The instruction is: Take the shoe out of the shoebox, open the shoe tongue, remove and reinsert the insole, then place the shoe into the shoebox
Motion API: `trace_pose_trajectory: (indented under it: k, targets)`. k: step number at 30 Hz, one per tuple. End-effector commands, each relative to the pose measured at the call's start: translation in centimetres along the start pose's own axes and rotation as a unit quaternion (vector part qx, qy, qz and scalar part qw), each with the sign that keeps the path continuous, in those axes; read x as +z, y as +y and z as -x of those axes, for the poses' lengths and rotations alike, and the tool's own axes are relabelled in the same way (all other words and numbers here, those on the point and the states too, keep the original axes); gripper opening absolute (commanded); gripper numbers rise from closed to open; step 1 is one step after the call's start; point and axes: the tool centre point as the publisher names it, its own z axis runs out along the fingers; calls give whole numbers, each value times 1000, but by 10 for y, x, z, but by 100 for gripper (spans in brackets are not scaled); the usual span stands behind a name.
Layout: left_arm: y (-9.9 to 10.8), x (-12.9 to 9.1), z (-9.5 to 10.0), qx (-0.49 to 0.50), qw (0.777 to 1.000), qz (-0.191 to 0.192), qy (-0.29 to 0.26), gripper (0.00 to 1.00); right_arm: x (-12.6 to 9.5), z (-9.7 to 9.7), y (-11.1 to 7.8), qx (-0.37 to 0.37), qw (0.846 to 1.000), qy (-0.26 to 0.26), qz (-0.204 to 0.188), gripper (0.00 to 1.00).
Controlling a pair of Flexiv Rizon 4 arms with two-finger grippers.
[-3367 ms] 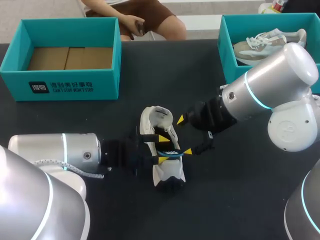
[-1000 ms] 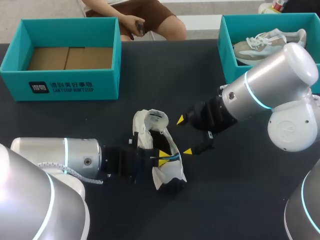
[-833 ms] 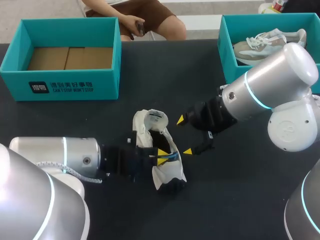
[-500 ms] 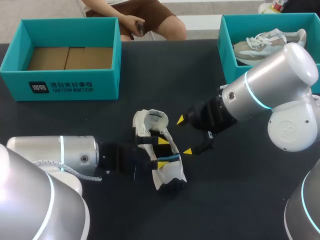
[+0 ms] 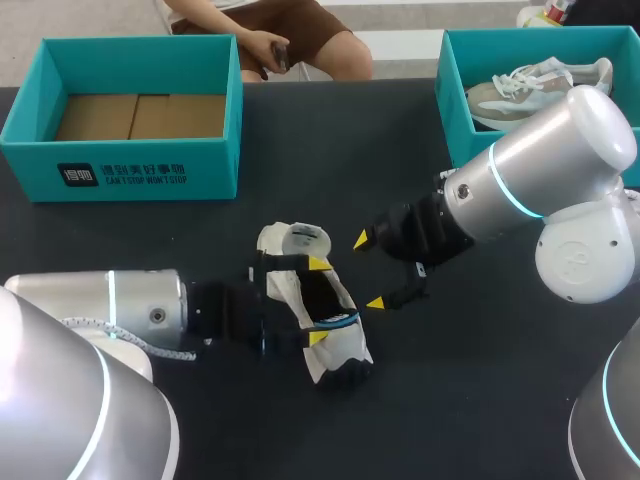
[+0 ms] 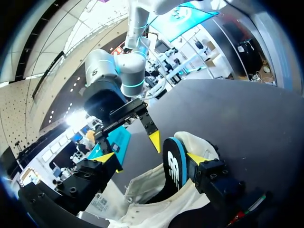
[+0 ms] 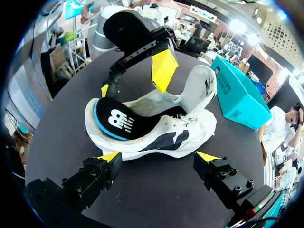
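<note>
A white shoe point(image 5: 343, 349) lies on the black table, seen up close in the right wrist view point(image 7: 161, 140). Its tongue point(image 7: 199, 90) stands pulled up. A black insole with a blue edge point(image 7: 116, 121) sticks partly out of the shoe's opening. My left gripper point(image 5: 316, 300) is open, both yellow tips over the shoe. In the left wrist view the insole point(image 6: 174, 161) stands between the fingers of that gripper point(image 6: 152, 157), close to one of them. My right gripper point(image 5: 368, 271) is open just right of the shoe, holding nothing point(image 7: 157, 156).
A teal shoebox point(image 5: 120, 150) with a bare cardboard floor stands at the back left. A second teal box point(image 5: 455, 100) at the back right holds another shoe point(image 5: 530, 85). Black tabletop point(image 5: 480, 400) lies in front of my right arm.
My left gripper has gone from shut to wide open, letting go inside the shoe. The shoe's far end has shifted slightly left. My right arm has kept still.
</note>
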Motion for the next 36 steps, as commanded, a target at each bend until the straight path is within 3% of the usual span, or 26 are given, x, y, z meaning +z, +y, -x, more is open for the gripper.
trace_pose_trajectory:
  k: [1,5,8,11,13,14,21,26,36]
  targets:
    - [0,1,-5,0,1000,2,-1,95,1,-1,0,0,1000,-1,1,100]
    - [0,1,-4,0,1000,1,-3,95,1,-1,0,0,1000,-1,1,100]
    - [1,2,-1,0,1000,2,-5,84,1,-1,0,0,1000,-1,1,100]
    - [-1,0,3,1,1000,1,-9,82,1,-1,0,0,1000,-1,1,100]
    - [-1,0,5,2,1000,1,-11,58,1,-1,0,0,1000,-1,1,100]
    - [0,-1,7,2,1000,2,-13,57,1,-1,0,0,1000,-1,1,100]
    - [-5,-7,7,1,1000,1,-12,65,1,-1,0,0,1000,-1,1,100]
    - [-18,-22,11,-21,999,-21,-14,75,1,-1,0,0,1000,-1,1,100]
    - [-32,-62,42,-64,997,-45,5,82,1,-1,0,0,1000,-1,1,100]
